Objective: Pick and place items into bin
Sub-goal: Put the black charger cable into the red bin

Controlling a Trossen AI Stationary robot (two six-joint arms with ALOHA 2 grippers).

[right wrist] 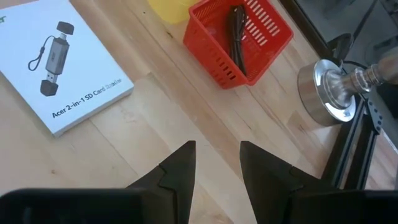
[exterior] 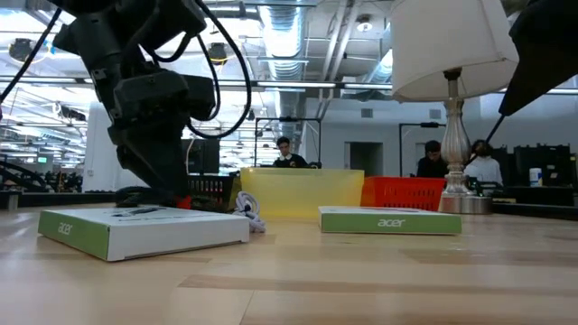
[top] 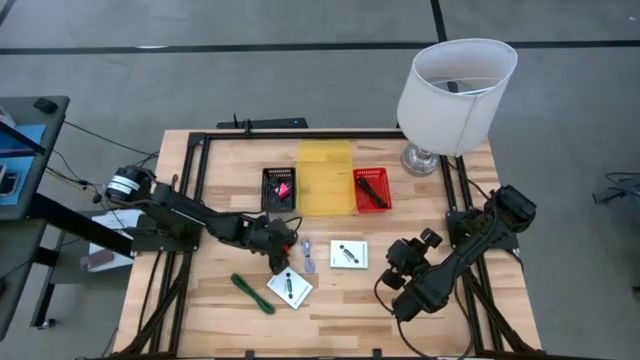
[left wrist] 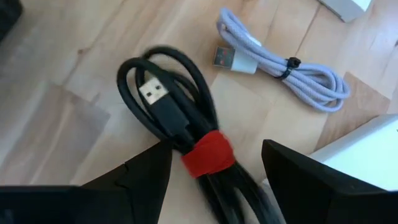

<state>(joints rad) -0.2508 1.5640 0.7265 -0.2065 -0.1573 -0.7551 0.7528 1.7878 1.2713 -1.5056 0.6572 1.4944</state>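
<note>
A coiled black cord (left wrist: 180, 106) with a red band (left wrist: 208, 154) lies on the wooden table. My left gripper (left wrist: 216, 147) (top: 279, 256) is open above it, one finger on each side of the coil near the band, touching nothing that I can see. A pale cable (left wrist: 292, 71) (top: 307, 255) lies just beyond. Two white boxes (top: 348, 254) (top: 290, 288) and a bundled green cable (top: 253, 293) rest flat on the table. My right gripper (right wrist: 217, 146) (top: 400, 254) hovers open and holds nothing, right of the boxes.
At the far middle stand a black bin (top: 279, 188), a yellow bin (top: 325, 178) and a red basket (right wrist: 239, 40) holding a black cord. A white-shaded lamp (top: 455, 90) stands at the far right, its metal foot (right wrist: 326, 93) close to the basket. People sit in the room behind.
</note>
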